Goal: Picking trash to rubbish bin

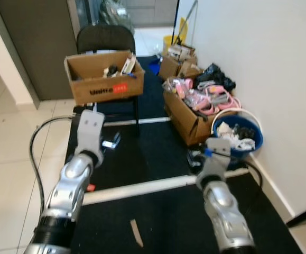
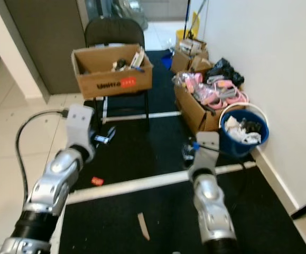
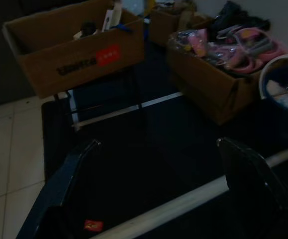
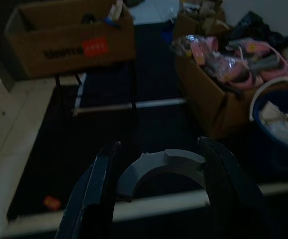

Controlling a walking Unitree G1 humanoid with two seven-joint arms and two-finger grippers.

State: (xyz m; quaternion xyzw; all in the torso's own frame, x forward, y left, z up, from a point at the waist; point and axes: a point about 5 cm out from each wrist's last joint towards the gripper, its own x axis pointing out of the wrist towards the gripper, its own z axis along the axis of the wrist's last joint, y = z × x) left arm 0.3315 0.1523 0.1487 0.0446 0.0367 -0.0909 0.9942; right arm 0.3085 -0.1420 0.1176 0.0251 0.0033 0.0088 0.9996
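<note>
Both wrist views are very dark, and from the head the fingertips of both arms are lost against the black mat [image 1: 158, 159], so only the wrist cameras show how they stand. The left gripper [image 3: 158, 189] has its two fingers spread wide with nothing between them. The right gripper [image 4: 158, 194] is pinching a grey curved piece [image 4: 161, 167], an arc of what looks like plastic, its ends running against the inner faces of both fingers; what the piece is cannot be made out. Ahead of the right gripper and a little to its right stands the blue bucket [image 1: 256, 145] with a white rim, against the wall, holding crumpled white and dark scraps that are too small to name. A small red scrap [image 2: 96, 181] lies on the mat near the white strip [image 1: 142, 189], below and behind the left gripper. Just beside the bucket sits a cardboard box [image 1: 187, 119] of pink items, and farther ahead another cardboard box [image 1: 105, 79] rests on a chair [image 1: 105, 37]
</note>
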